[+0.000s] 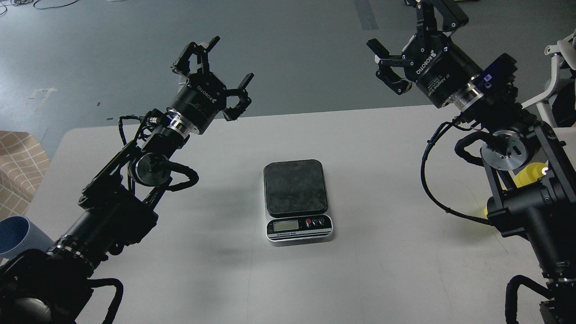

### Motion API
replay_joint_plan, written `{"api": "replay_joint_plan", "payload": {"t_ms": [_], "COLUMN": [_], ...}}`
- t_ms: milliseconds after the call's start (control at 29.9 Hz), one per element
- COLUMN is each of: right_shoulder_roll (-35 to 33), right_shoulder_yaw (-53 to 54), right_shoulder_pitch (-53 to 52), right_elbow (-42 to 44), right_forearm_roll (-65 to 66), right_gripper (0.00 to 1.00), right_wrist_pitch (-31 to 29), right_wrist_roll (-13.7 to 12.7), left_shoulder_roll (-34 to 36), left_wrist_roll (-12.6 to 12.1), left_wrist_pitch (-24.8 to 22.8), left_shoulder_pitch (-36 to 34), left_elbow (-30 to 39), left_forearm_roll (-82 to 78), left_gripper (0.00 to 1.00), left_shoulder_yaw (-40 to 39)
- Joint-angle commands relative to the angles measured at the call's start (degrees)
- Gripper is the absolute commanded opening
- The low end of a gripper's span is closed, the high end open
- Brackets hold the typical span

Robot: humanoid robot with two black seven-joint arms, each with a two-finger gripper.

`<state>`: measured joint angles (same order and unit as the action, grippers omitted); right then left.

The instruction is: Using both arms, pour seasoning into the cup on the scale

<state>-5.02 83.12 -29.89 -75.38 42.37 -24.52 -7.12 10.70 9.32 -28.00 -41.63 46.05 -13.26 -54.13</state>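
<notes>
The scale, with a dark platform and a silver base, sits at the table's middle with nothing on it. The dusty-blue cup stands at the table's left edge, partly hidden behind my left arm. The yellow seasoning bottle is at the right, mostly hidden behind my right arm. My left gripper is open and empty, raised above the table's far left edge. My right gripper is open and empty, raised beyond the far right edge.
The white table carries the scale, cup and bottle. A tan checked object stands off the table's left side. A white frame stands at the right edge. Grey floor lies beyond the table.
</notes>
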Motion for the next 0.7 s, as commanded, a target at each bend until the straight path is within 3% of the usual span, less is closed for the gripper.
{"api": "replay_joint_plan", "payload": {"t_ms": [0,669], "right_shoulder_roll": [0.01,0.01], "right_shoulder_yaw": [0.02,0.02], "right_shoulder_pitch": [0.28,1.77], "right_elbow": [-0.11,-1.43], "right_forearm_roll": [0.35,0.70], "right_gripper": [1.00,1.00], "right_wrist_pitch": [0.00,0.00], "right_wrist_roll": [0.00,0.00], "left_shoulder_roll": [0.99,1.08], "left_wrist_roll": [-0.01,-0.01], "left_wrist_pitch": [0.00,0.00], "left_shoulder_pitch": [-1.96,-2.41], "left_elbow": [-0.43,-0.52], "left_forearm_roll": [-0.10,-0.10], "left_gripper": [0.99,0.99], "left_shoulder_yaw": [-0.01,-0.01]}}
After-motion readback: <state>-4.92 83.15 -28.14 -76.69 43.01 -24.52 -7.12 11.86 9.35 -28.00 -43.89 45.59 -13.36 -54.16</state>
